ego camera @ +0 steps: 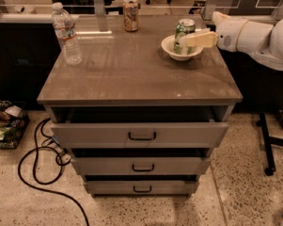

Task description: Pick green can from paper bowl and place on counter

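Hidden at the can: the gripper (188,40) comes in from 3 o'clock and its tan tip crosses the lower front of the green can (184,28). It cannot be told whether it is clamped on the can or only set against it.
Green can: it stands upright inside the paper bowl (171,49) at about 2 o'clock on the counter (131,74). Its base is hidden by the bowl's wall.
Cut off: the white arm (254,34) runs out of view at the right edge. A heap of packets (2,126) is clipped at the left edge, and a black stand leg (268,145) shows only in part.
Materials: the counter top is glossy grey-brown and throws back pale streaks of light. The bowl is plain matt white, shallow and round. The can is green and white with a silver top.
Other items: a clear plastic water bottle (66,34) with a white cap stands at 10 o'clock. An orange-tan can (130,14) stands at 12 o'clock, well apart from the bowl.
Cabinet: three grey drawers, each with a black handle, are all pulled partly out. The top drawer (141,134) is out furthest, and its inside is dark.
Floor: speckled stone, with a black cable (35,173) looping at 8 o'clock from the cabinet.
Writing: the labels on both cans and the bottle are too blurred to read.
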Tool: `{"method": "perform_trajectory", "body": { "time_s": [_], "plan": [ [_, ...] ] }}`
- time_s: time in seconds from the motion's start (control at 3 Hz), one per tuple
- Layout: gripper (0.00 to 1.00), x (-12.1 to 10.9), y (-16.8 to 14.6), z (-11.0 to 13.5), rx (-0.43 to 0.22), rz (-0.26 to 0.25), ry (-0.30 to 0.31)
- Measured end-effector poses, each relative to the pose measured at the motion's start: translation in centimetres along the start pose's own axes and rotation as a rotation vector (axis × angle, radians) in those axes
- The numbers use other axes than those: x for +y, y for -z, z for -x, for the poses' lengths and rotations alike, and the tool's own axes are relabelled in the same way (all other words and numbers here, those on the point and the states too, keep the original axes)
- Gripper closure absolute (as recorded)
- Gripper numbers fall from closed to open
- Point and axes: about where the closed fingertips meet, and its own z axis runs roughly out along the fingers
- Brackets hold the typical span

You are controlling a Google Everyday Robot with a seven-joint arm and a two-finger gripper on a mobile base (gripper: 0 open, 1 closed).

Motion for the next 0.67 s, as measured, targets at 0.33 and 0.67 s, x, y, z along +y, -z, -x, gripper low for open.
{"method": "perform_trajectory", "body": {
  "time_s": [0.33,0.67],
  "plan": [
    [0.00,-0.97,-1.81,-0.70,-0.011,0.020,-0.008],
    [0.00,-1.71,-2.77,-1.26,0.007,0.024,-0.008]
  ]
}}
